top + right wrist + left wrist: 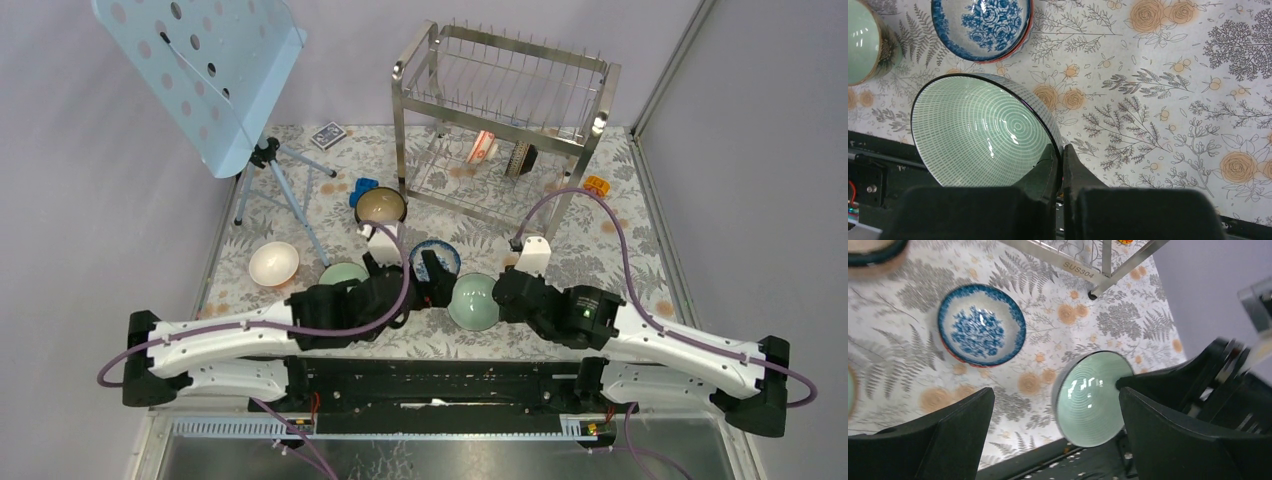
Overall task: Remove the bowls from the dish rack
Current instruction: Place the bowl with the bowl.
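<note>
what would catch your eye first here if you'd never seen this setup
The right tool pinches the rim of a ring-patterned green bowl, held tilted at the near middle of the table, with the open left tool facing it. Behind them, the tall shiny dish rack stands at the far edge. A pale blue perforated music stand leans over the far left corner.

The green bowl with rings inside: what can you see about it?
The ringed green bowl looks like glossy ceramic: pale green inside with circles of tiny dashes, a thin dark rim and a greyish patterned outside. It is empty and tilted, at the near edge of the table. The right gripper pinches its rim, one finger inside, one outside.
</note>
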Tool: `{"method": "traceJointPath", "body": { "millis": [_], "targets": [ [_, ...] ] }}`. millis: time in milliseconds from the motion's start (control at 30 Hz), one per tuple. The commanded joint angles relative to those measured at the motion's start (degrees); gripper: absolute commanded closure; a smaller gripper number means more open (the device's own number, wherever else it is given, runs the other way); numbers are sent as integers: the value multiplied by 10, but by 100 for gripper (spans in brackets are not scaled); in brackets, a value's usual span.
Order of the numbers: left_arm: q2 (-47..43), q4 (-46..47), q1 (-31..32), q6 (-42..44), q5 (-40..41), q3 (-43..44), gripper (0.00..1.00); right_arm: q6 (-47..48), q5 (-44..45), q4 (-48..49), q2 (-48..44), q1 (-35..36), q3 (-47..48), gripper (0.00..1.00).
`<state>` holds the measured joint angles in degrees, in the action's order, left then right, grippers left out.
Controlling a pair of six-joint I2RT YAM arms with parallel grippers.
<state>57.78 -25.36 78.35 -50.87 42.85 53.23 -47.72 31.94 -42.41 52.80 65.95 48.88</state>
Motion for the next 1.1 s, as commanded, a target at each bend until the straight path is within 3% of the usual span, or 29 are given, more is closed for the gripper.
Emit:
{"method": "traceJointPath", "body": {
  "millis": [0,167,400,533,733,1067],
  "targets": [
    [51,-41,-51,-140,-116,52,1,-46,42,39,21,2,24,100],
    [81,-81,-74,-195,-151,43,1,-64,44,33,46,2,42,100],
    [83,-103,-74,-189,-141,34,3,-77,28,62,54,-4,41,100],
    [82,-90,-74,-180,-146,18,15,-78,9,83,64,-7,43,100],
    [82,-83,-74,-162,-141,15,48,-79,-8,99,77,-13,48,100],
    [93,-74,-74,-162,-137,2,60,-79,-33,119,82,-21,47,100]
  ]
}}
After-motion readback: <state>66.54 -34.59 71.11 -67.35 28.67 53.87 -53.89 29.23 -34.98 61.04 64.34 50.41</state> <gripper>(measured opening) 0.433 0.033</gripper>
